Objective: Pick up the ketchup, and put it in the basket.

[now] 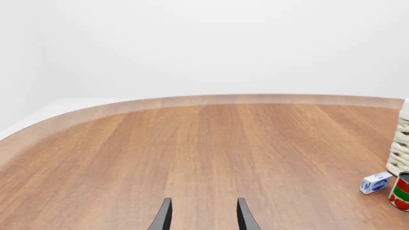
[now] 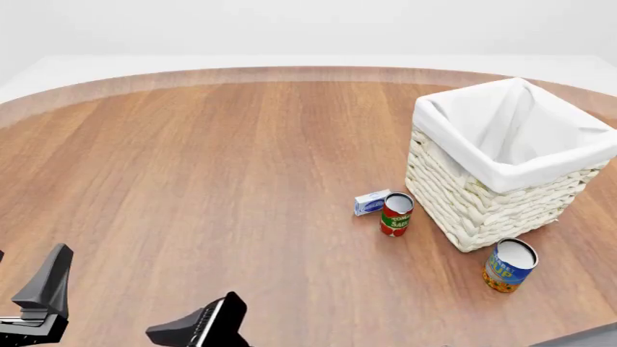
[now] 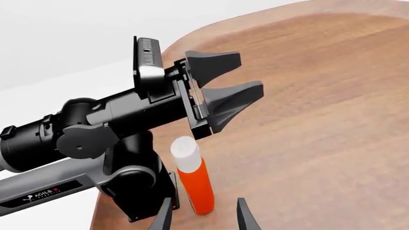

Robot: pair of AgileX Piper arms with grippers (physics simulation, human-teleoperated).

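While the basket (image 2: 511,159) sits at three o'clock on the table (image 2: 212,173), we see the left gripper (image 2: 126,303) spread wide at seven o'clock; the right gripper (image 3: 201,215), fingers parted, frames the standing ketchup (image 3: 193,182) without gripping.

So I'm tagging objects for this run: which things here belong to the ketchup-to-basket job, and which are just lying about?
Belongs to the job:
- ketchup, upright between the right gripper fingers
- basket

Just lying about:
- tomato sauce can
- blue-and-yellow can
- small blue-and-white box
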